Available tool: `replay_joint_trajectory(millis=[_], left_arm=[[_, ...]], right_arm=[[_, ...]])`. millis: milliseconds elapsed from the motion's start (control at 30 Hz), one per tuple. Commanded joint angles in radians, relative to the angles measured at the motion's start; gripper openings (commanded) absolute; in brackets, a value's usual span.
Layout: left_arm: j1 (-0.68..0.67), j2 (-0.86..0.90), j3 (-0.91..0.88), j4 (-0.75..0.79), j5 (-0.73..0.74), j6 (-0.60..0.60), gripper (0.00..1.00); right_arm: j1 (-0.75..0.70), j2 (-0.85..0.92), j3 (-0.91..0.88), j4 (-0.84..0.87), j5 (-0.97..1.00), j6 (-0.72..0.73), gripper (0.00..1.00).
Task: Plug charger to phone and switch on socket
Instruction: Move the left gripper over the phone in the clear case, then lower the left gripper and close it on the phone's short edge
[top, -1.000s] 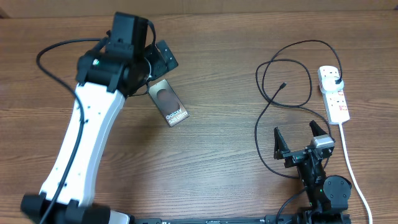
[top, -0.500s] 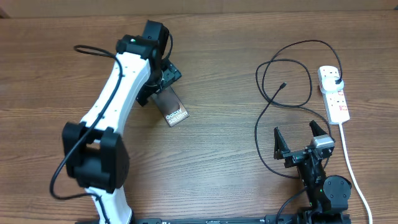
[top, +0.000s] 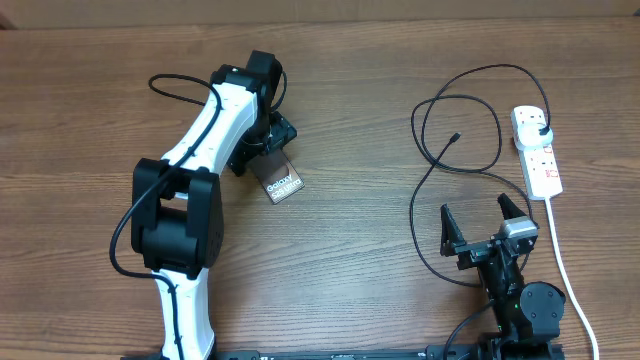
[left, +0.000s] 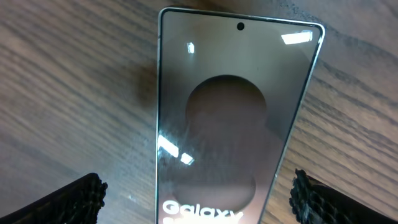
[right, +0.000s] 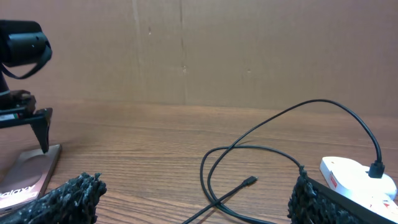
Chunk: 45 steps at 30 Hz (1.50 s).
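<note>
Our left gripper (left: 199, 198) hangs spread wide and holds nothing, with a finger on each side of the phone (left: 230, 112), whose long axis runs straight away between them, with open table (left: 62, 93) on both flanks. Well to the right, our right gripper (top: 477, 212) gapes empty too. It is the nearer arm to the charger (top: 414, 128) and, beyond it, the socket (top: 536, 152).

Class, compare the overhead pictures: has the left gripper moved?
Yes. The left gripper came toward the robot, from beyond the phone's far end to over it.
</note>
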Motion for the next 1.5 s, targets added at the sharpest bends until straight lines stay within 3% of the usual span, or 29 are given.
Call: replay_joint_trajectory(millis=[0,1467], left_arm=[[-0.009,0.029,0.023,0.011,-0.009,0.072,1.0],[-0.034,0.033,-0.119,0.128,-0.009,0.044,1.0]], right_arm=[[0.004,-0.01,-0.01,0.003,0.009,-0.002,1.0],[0.004,-0.01,-0.01,0.003,0.009,-0.002,1.0]])
